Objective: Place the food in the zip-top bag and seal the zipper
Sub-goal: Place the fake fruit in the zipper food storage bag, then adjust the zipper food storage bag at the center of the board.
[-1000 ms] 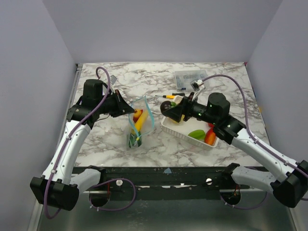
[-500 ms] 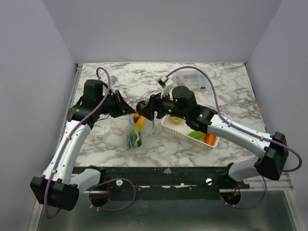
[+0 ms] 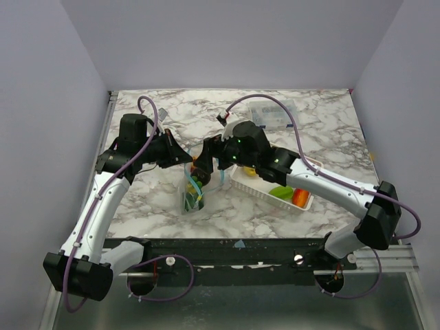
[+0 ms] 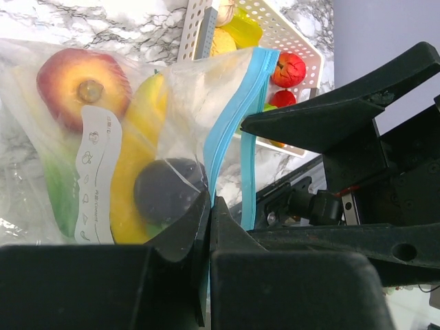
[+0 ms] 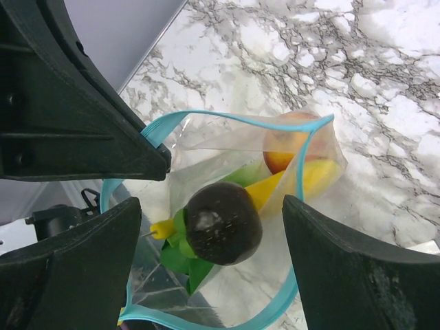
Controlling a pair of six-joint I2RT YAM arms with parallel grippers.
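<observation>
Filling step: the left claw [image 4: 206,227], closed, pinches the clear floppy plastic bag [image 4: 182,86] at its rim. The right claw [image 5: 216,206] hangs wide open, empty, above it. Next, probably, more food from the white slotted basket [image 3: 261,193].

White arm links [image 3: 103,206], black joints [image 3: 134,128], purple cables [image 3: 143,98], black left claw [image 4: 208,206], black right claw [image 5: 212,204].

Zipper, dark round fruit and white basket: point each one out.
zipper [image 4: 240,110], left wrist view, middle of blue strip.
dark round fruit [image 5: 223,223], right wrist view, its centre.
white basket [image 4: 194,20], left wrist view, slotted wall.
</observation>
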